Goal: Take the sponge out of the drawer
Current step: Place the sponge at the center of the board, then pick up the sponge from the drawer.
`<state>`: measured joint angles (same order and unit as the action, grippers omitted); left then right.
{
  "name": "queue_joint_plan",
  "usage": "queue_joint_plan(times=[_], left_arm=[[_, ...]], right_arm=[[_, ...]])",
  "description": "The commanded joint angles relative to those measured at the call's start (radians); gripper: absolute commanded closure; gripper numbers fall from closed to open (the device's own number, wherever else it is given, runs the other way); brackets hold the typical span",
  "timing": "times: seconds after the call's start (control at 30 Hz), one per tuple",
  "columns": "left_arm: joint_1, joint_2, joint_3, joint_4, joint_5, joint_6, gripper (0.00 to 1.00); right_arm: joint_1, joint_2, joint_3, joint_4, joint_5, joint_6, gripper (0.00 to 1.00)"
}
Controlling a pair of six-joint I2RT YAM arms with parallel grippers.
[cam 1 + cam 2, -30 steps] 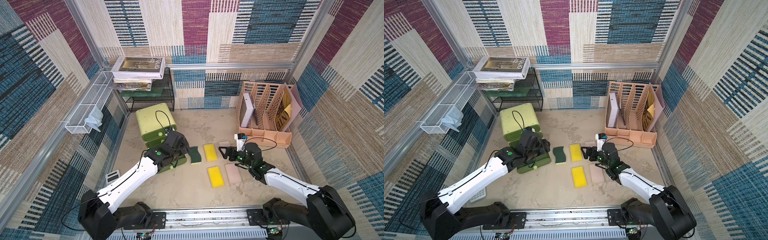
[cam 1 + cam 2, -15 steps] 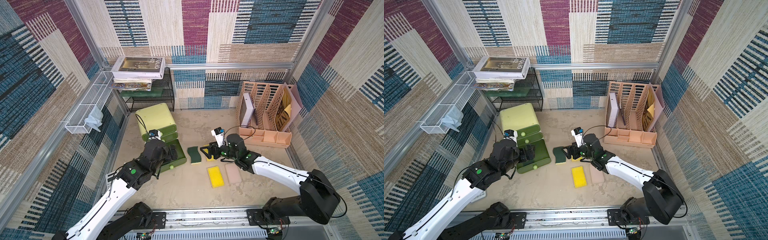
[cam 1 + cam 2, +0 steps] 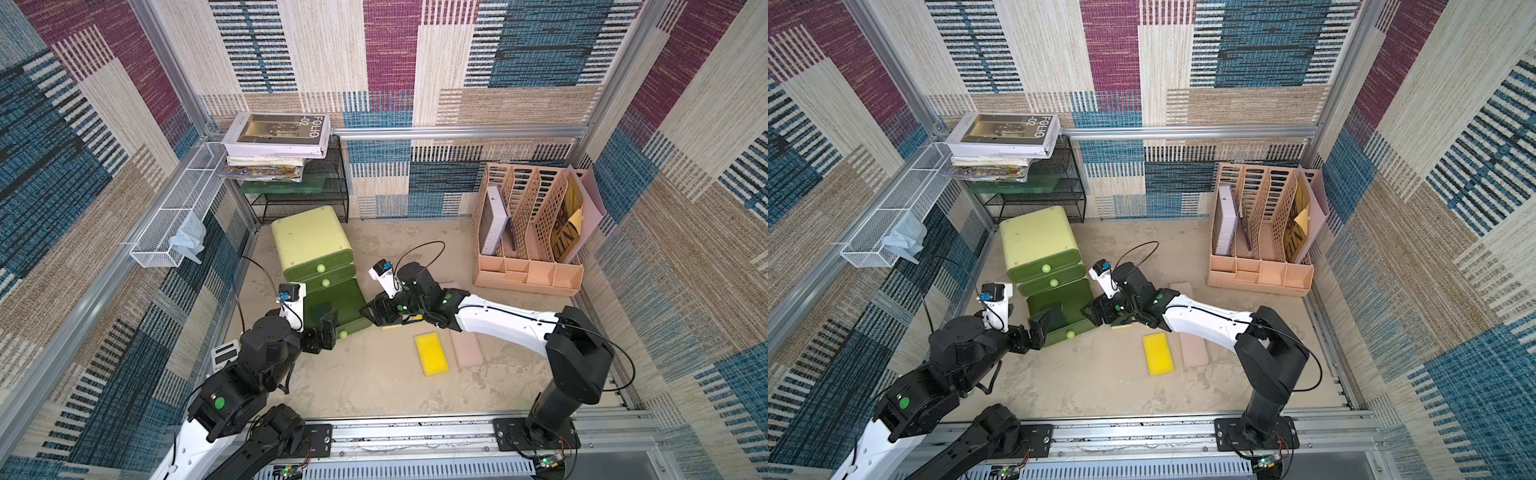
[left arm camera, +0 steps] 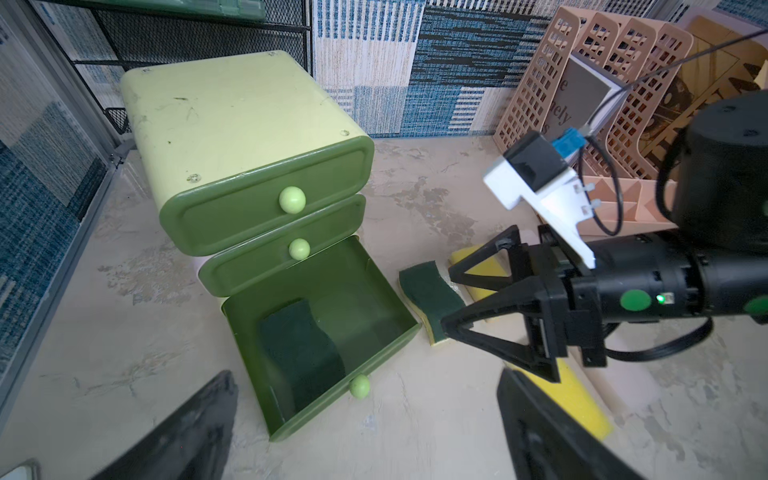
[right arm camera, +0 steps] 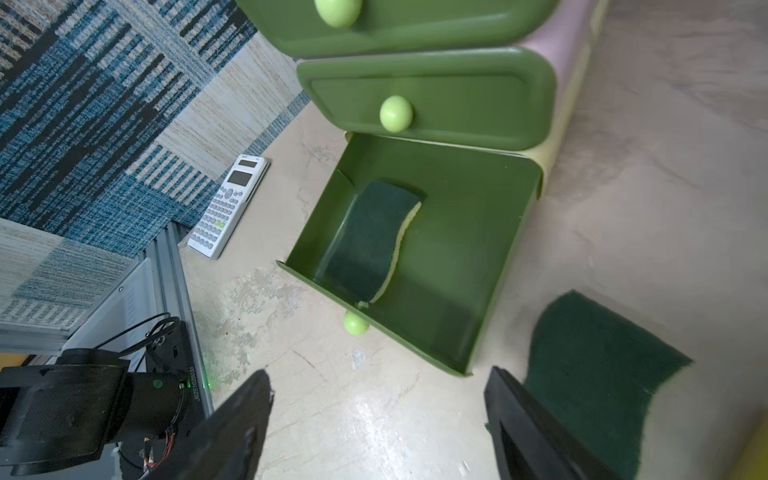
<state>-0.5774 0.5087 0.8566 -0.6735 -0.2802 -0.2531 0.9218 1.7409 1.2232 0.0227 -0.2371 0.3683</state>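
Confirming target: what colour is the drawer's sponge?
The sponge is dark green over yellow; right wrist view.

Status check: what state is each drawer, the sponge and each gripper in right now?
Top drawer: shut.
Middle drawer: shut.
Bottom drawer: open.
Sponge in drawer: lying inside, green side up, ungripped.
Left gripper: open, empty.
Right gripper: open, empty.

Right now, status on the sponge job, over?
Left pincer open, right pincer open, both empty. Sponge lies in open bottom drawer. Nothing covers it; second sponge beside drawer.
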Motion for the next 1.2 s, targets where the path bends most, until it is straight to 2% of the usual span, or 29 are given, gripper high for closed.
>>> queue_joint_plan(times=[0.0,0.23,0.6,0.87,1.17], left_arm=[[0.001,-0.036,-0.015,0.035,-0.039,0.034,0.00],[0.001,-0.055,-0.031,0.033,-0.057,0.037,0.00],[0.001,-0.062,-0.040,0.032,-0.059,0.037,0.00],[0.001,-0.064,-0.043,0.032,-0.063,0.040,0.00],[0.001,-0.064,-0.045,0.034,-0.067,0.041,0.00]], right_arm=[[0.028,0.067,0.085,-0.082,0.002,-0.006,0.19],[0.068,0.223,0.265,-0.178,0.008,0.013,0.21],[0.085,0.366,0.430,-0.232,0.004,0.015,0.23],[0.095,0.427,0.473,-0.261,-0.023,0.012,0.23],[0.113,0.429,0.456,-0.277,-0.059,0.011,0.23]])
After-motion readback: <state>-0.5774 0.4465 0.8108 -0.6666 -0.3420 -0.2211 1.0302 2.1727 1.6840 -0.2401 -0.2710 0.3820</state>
